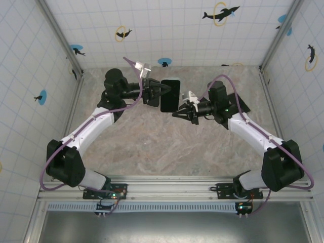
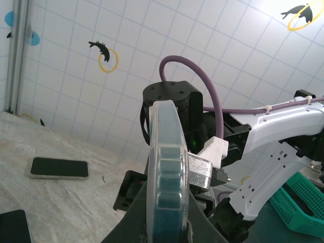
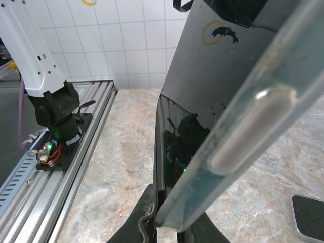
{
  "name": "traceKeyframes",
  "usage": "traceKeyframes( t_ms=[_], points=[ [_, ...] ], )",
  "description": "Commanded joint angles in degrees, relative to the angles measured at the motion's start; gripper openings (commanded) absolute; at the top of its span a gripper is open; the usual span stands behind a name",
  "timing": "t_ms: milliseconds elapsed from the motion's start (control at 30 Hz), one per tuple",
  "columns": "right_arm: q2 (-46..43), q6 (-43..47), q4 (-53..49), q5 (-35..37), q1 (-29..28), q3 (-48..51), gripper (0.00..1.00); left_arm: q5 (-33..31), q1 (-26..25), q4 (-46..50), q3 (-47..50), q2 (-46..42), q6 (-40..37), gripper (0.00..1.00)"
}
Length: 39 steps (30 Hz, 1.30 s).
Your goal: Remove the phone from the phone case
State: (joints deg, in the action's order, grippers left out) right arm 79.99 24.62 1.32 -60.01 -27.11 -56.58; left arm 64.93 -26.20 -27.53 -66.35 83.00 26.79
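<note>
left gripper [image 1: 161, 93]: jaws pinched tight on the phone case [image 1: 170, 81], gripping its left long edge. The wrist view has the case [image 2: 167, 162] edge-on and upright, rising straight up from between the fingers.
right gripper [image 1: 178, 112]: closed as well, clamped across the bottom end of the same case. In its wrist view one finger [image 3: 147, 223] sits on the screen side and the other on the back.
phone [image 1: 172, 98]: seated inside the case, held up off the table between the two grippers with the dark screen facing the overhead camera. The glossy screen [image 3: 192, 101] mirrors the wall tiles.
case rim [image 3: 243, 131]: translucent bluish, wraps the phone's edge, side button bump visible.
table [image 1: 152, 152]: marbled top under the held phone, well below it.
second phone [image 2: 59, 167]: lies flat on the table, apart from both grippers.
green basket [image 2: 298, 202]: at the far right of the left wrist view, beside the right arm.
</note>
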Motion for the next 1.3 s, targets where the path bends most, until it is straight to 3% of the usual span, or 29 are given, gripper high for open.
traceKeyframes(
  t_ms=[0,333,500,833,933,1067,1267],
  points=[
    [0.54,-0.31,6.24,3.56,0.13,-3.45,0.1,1.1,-1.87,-1.11,0.81,-1.53,3.17,0.0],
    [-0.09,0.51,12.87,20.02,1.5,-3.65,0.08,-1.38,-6.22,-4.6,6.38,-3.74,10.06,0.0],
    [0.31,-0.31,17.06,23.63,2.64,-3.78,0.07,-0.9,-6.67,-4.51,6.82,-4.63,11.91,0.0],
    [2.19,-3.62,18.77,19.62,3.82,-5.81,0.07,2.83,-7.2,-3.51,4.83,-2.9,11.53,0.0],
    [1.87,-4.15,17.93,17.63,4.16,-5.45,0.07,-0.94,-6.6,0.96,3.78,-3.14,7.11,0.0],
    [0.04,-8.07,19.14,14.27,5.4,-1.39,0.11,-6.21,-4.95,-4.95,4.52,-3.45,8.41,0.0],
    [-5.1,-5.33,10.25,8.17,5.54,4.62,0.35,-8.26,-3.71,-3.09,0.89,-3.48,-0.03,0.0]
  ],
)
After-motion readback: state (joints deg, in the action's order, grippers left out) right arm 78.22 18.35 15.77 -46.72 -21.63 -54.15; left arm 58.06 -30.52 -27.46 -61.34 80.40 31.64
